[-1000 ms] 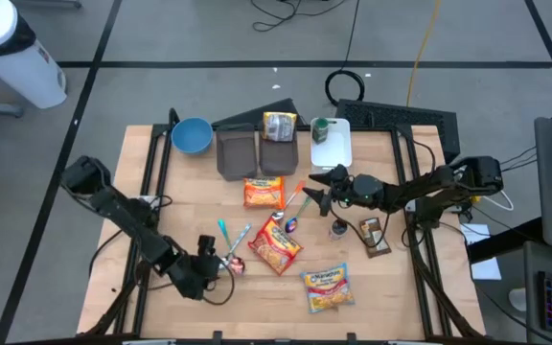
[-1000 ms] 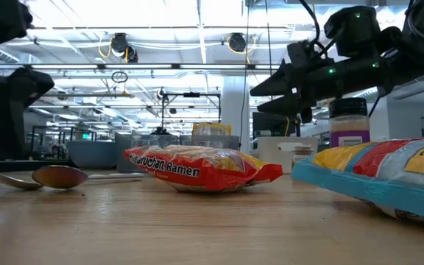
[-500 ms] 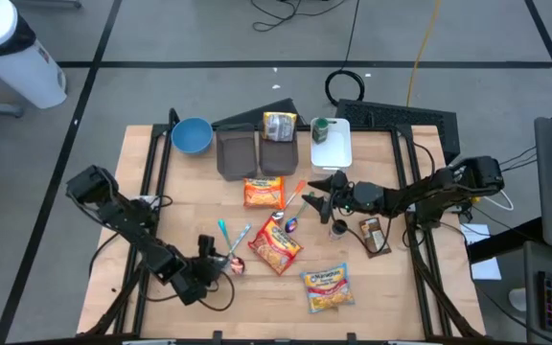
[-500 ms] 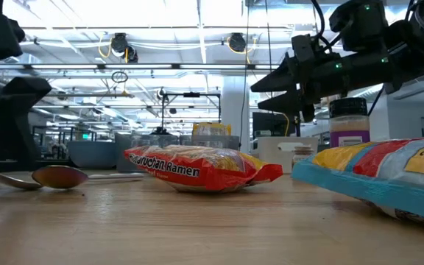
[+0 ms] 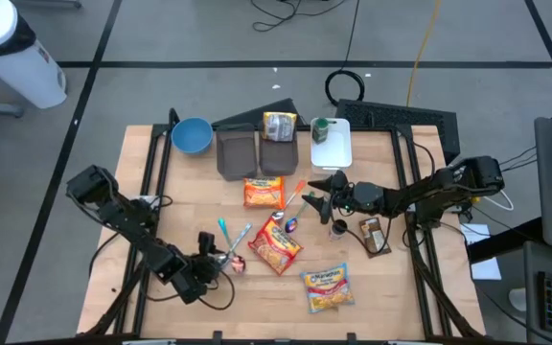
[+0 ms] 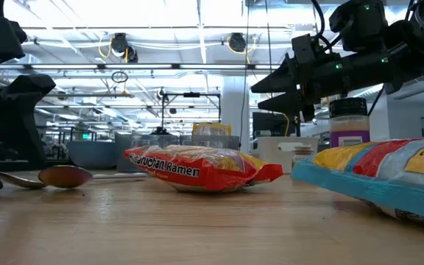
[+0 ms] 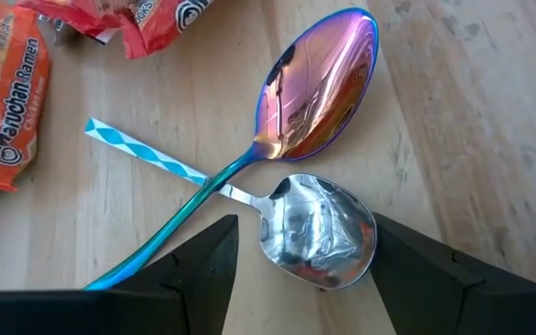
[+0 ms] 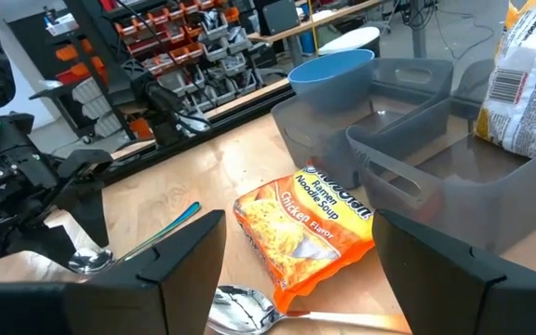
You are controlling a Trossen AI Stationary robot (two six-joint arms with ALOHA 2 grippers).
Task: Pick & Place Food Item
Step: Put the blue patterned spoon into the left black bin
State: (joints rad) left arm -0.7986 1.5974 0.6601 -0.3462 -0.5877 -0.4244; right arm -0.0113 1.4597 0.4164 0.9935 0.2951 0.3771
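- Barely begun: one packet lies in a grey bin at twelve o'clock, yet ramen packets are loose mid-counter
- Left gripper, seven o'clock, fingers parted and empty over two spoons
- Right gripper, three o'clock, fingers wide, empty, facing an orange noodle packet
- Wooden counter, grey taped floor, workshop shelving behind

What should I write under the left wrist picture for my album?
Open left pincer hovering over a silver spoon crossed by a rainbow spoon, ramen nearby.
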